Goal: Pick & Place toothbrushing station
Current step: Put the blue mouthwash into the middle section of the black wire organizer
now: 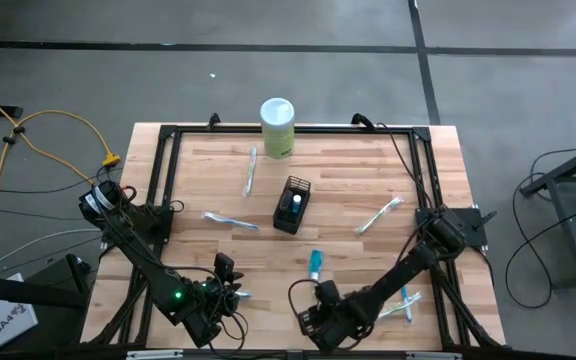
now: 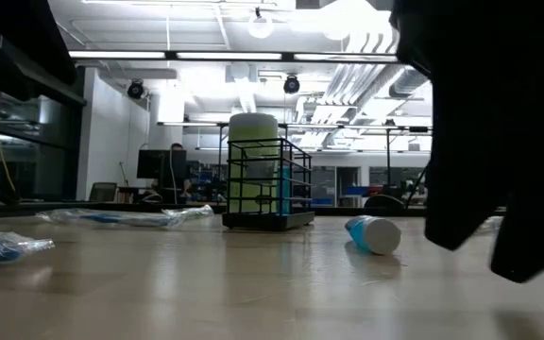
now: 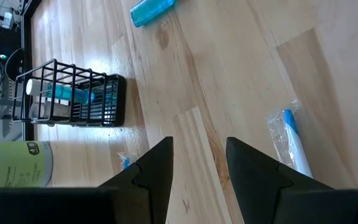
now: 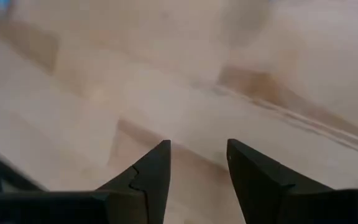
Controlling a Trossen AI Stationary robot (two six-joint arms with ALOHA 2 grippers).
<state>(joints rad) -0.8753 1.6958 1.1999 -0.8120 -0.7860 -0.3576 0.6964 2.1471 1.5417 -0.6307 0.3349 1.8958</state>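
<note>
A: Counting what's done: the small black wire-mesh holder (image 1: pixel 292 204) stands mid-table with one teal white-capped tube (image 3: pixel 58 93) inside.

B: And what's left?

A: A second teal tube (image 1: pixel 315 264) lies nearer the front edge, and wrapped white-and-blue toothbrushes (image 1: pixel 378 216) are scattered about the tabletop.

B: Grippers?

A: Left gripper (image 3: pixel 199 163) and right gripper (image 4: pixel 197 163) hover near the front edge, fingers parted, empty.
</note>
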